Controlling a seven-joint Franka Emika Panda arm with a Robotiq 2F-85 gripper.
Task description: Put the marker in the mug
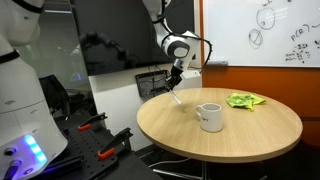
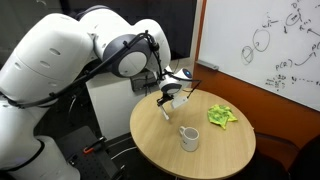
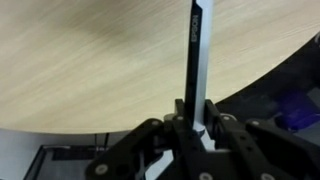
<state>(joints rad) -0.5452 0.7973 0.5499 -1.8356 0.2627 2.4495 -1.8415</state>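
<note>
gripper clasping marker, round wooden table, whiteboard

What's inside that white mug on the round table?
Nothing sticks out of the mug. The marker is outside it, gripped by the hand above the table. The mug's bottom is hidden behind its own wall, so small contents cannot be ruled out.

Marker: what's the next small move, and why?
Probably carry the end effector sideways at this height until it is over the mug. The marker is clamped and lifted above the table, and the mug stands upright and open, off to one side rather than beneath it.
</note>
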